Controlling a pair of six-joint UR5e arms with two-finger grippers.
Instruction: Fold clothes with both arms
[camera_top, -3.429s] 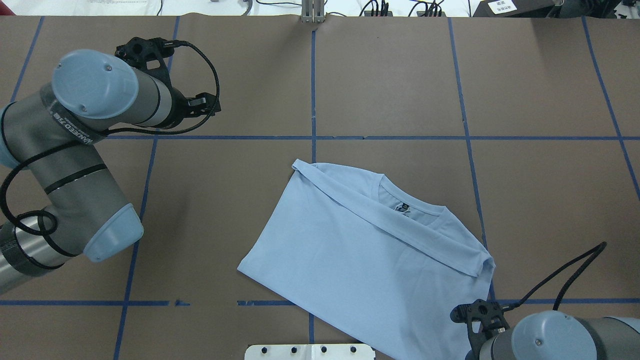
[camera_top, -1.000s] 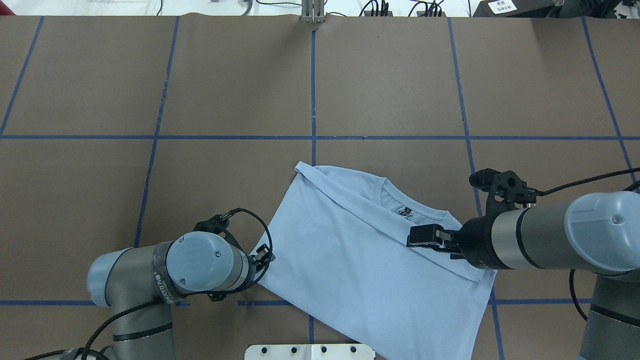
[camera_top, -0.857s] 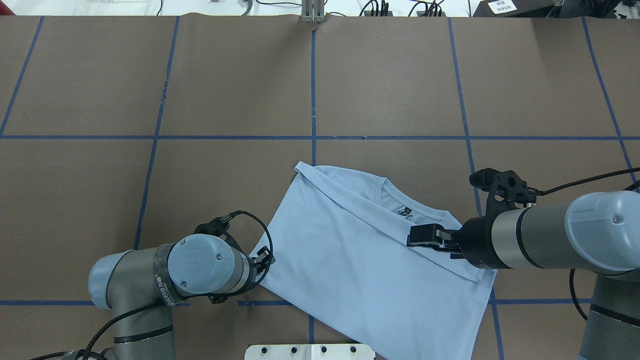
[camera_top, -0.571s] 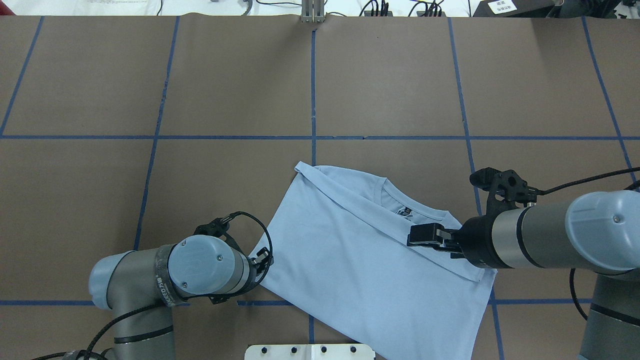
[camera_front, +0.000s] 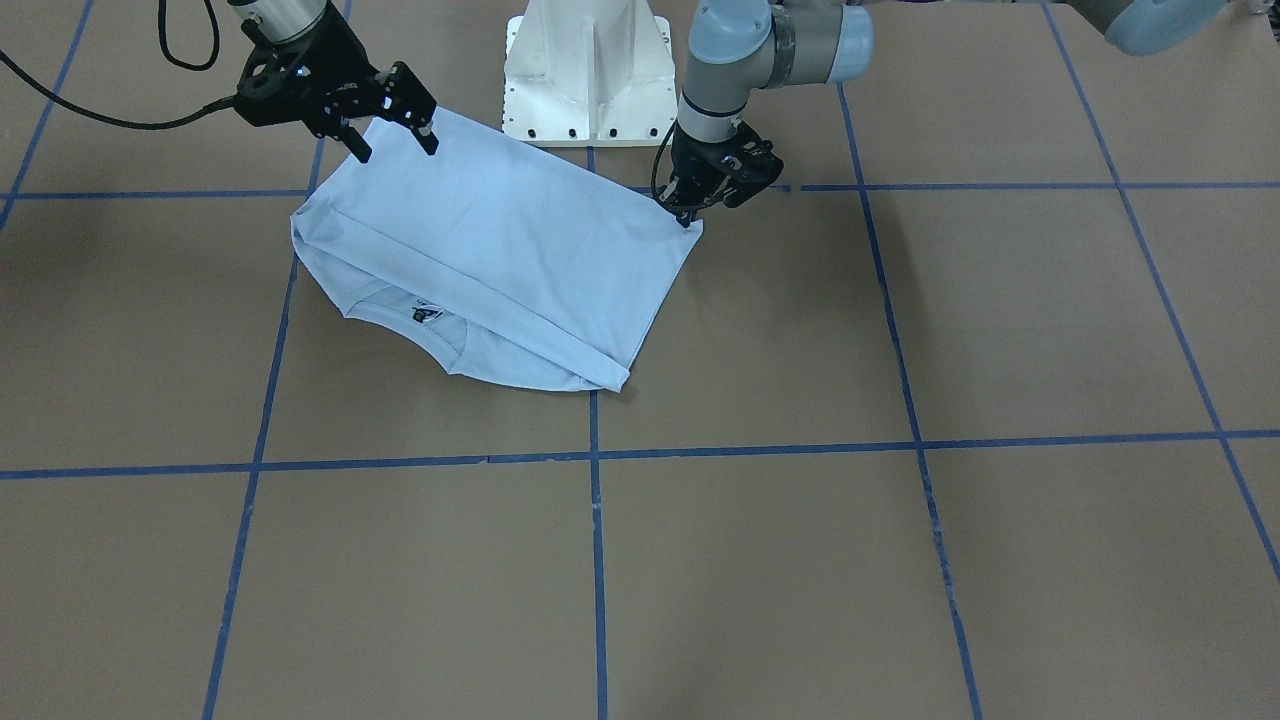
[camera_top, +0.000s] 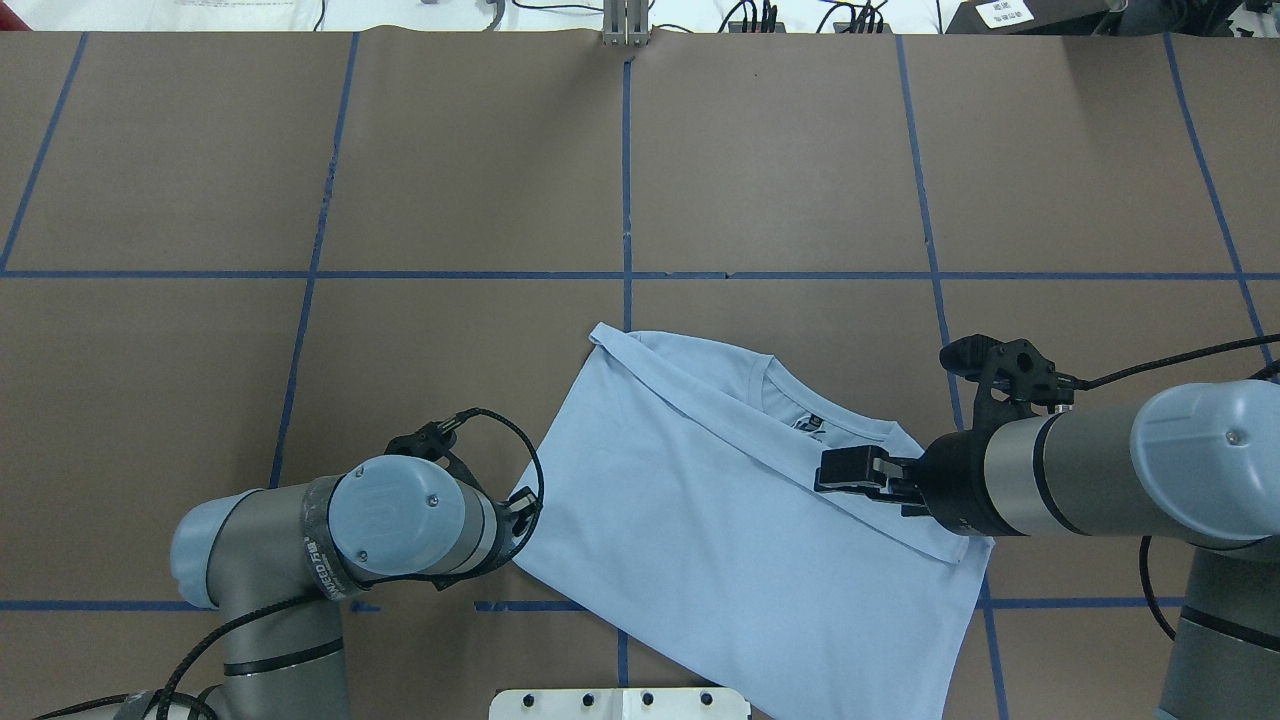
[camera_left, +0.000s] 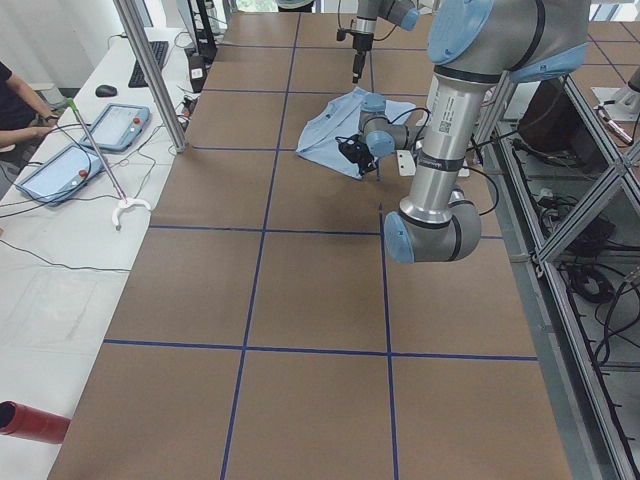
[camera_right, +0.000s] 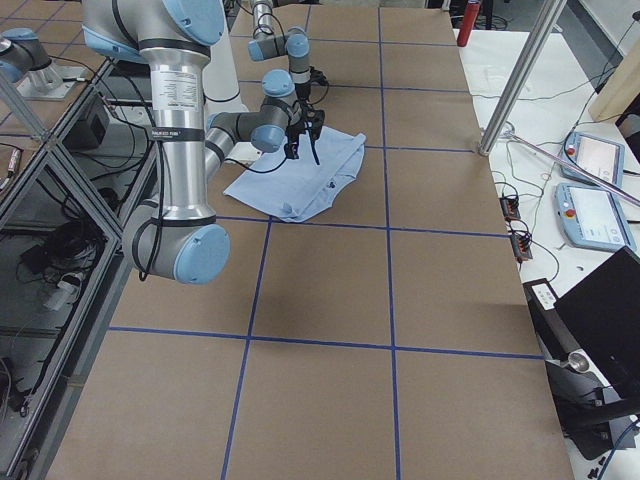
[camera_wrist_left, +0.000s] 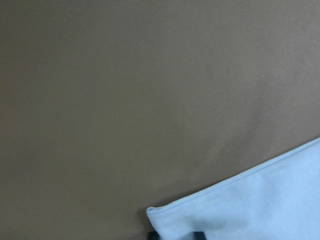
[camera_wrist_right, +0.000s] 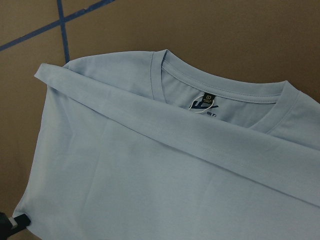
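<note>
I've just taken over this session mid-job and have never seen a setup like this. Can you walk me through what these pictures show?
This is a robot with two grey arms, a left arm and a right arm, at a brown table marked with blue tape lines. One camera looks down from behind the robot. One faces it, so the sides swap there. Two look along the table from its ends, and one sits on each wrist.

A light blue T-shirt lies on the table, partly folded, with a fold running across it beside the collar. The left end effector is down at one corner of the shirt, but the pictures don't show whether it has gripped it. The right end effector is open over the shirt's other side and holds nothing.
</note>
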